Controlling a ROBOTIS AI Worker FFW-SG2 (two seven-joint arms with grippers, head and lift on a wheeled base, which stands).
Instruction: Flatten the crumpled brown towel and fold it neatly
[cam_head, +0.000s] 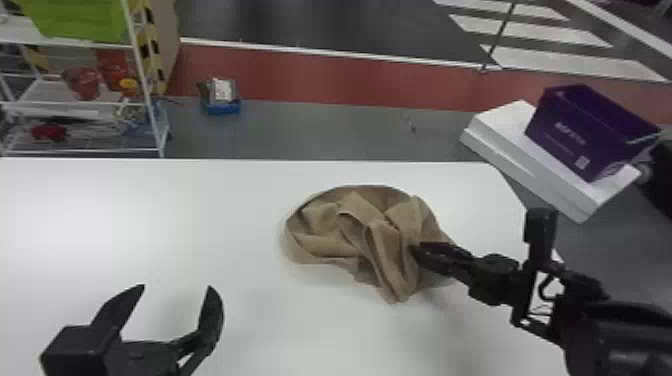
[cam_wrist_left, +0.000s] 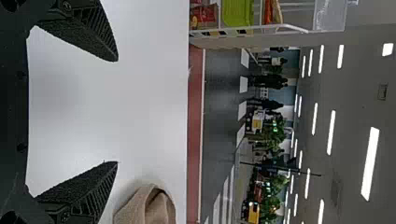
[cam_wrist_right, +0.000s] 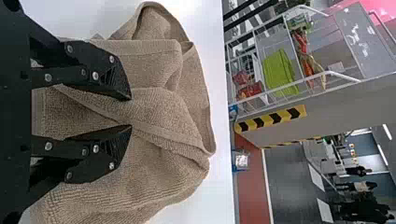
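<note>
One brown towel (cam_head: 360, 235): crumpled on the surface (cam_head: 150, 210), edges tucked under folds.
Left gripper (cam_head: 176, 287): left of towel, fingers wide apart, empty; probably leaving room for spreading.
Right gripper (cam_wrist_right: 130, 112): at towel's right side, fingers slightly parted, no cloth visibly pinched; probably placed to pick up a layer.

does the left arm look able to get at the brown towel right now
Probably yes: the left gripper is open, with nothing lying between it and the towel. The right gripper is at the towel's right side, so the near left edge looks the freer place to grab.
</note>
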